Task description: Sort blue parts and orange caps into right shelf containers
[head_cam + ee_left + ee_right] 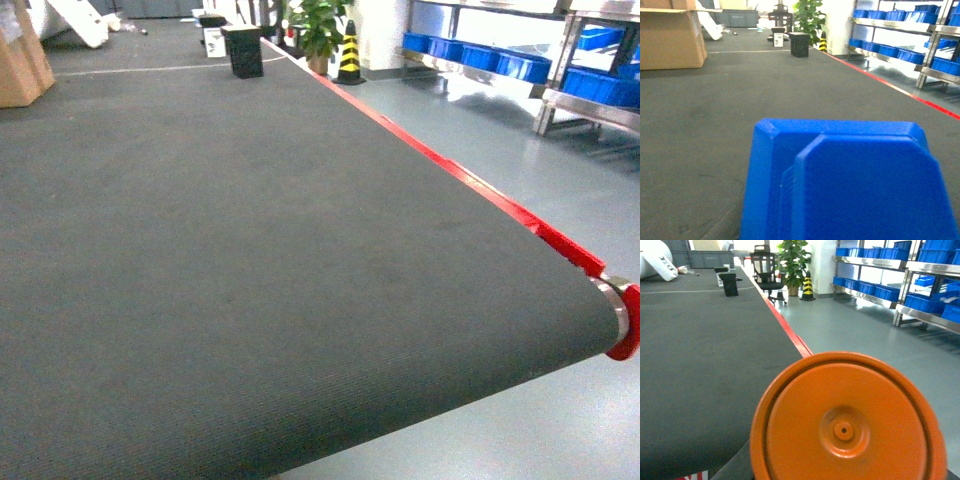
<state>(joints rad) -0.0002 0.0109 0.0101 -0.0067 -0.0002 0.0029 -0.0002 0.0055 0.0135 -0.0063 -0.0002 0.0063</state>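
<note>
Blue part (850, 182) filled my left wrist view, orange cap (847, 422) my right; neither end effector showed, but both grippers were holding something. Blue crates (520, 65) sat on the shelf well beyond the worktop (250, 280), so I judged carrying both level best.

The wide dark conveyor belt (220, 260) runs near to far; steel shelving with blue plastic crates (520, 65) stands far right; a striped cone (349, 52) beside a potted plant (318, 28).

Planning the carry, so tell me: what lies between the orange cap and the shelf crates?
Only bare grey floor separates orange cap from shelf crates, right wrist view.
</note>
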